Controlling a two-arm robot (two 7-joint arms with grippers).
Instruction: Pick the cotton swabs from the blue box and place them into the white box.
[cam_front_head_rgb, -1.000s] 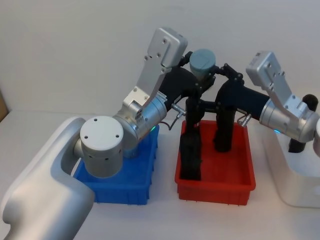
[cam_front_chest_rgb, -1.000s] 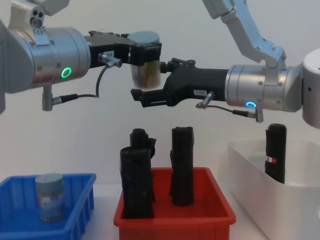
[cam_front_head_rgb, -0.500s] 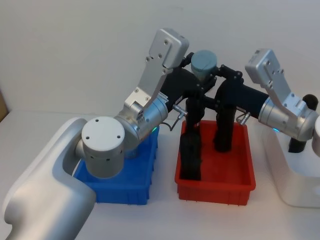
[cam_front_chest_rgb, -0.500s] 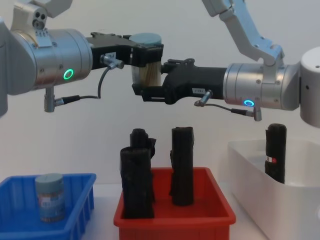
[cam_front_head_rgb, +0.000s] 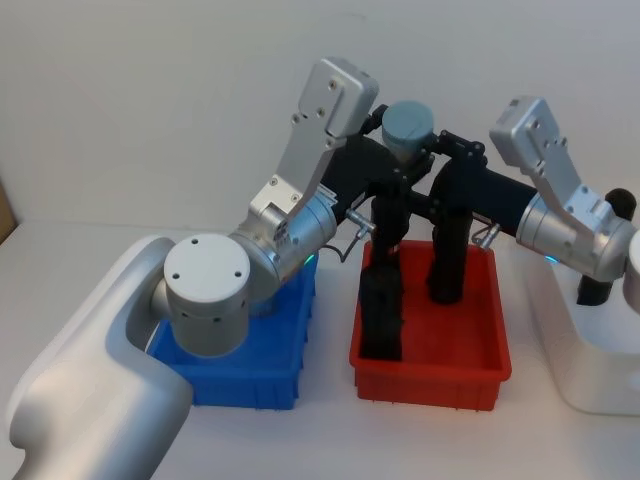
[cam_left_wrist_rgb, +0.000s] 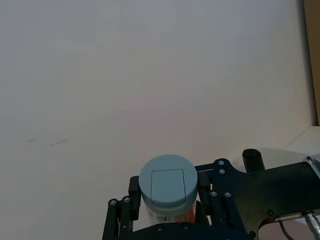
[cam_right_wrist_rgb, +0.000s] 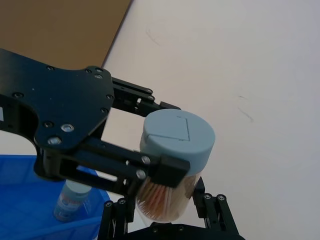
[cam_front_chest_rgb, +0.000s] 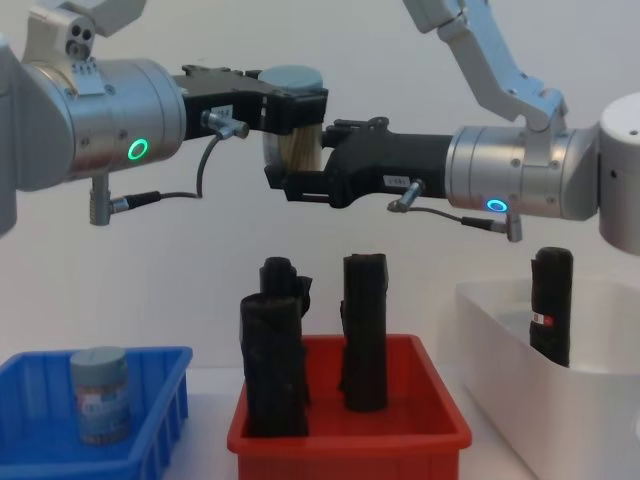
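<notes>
Chest view, cotton swabs (cam_front_chest_rgb: 292, 140) half hidden between both grippers' jaws

Arms: brushed silver cylindrical joint housings, white-grey plastic links. Left arm (cam_front_chest_rgb: 95, 120) wrist shows a green LED ring; right arm (cam_front_chest_rgb: 525, 185) wrist shows a blue one. Large round end cap with four small holes on the left arm's near joint. Left gripper (cam_front_chest_rgb: 290, 108) and right gripper (cam_front_chest_rgb: 300, 180): matte black plate linkages, silver screw heads at the pivots. Thin black cables with silver connectors loop off each wrist. Small white label on the right gripper body.
</notes>
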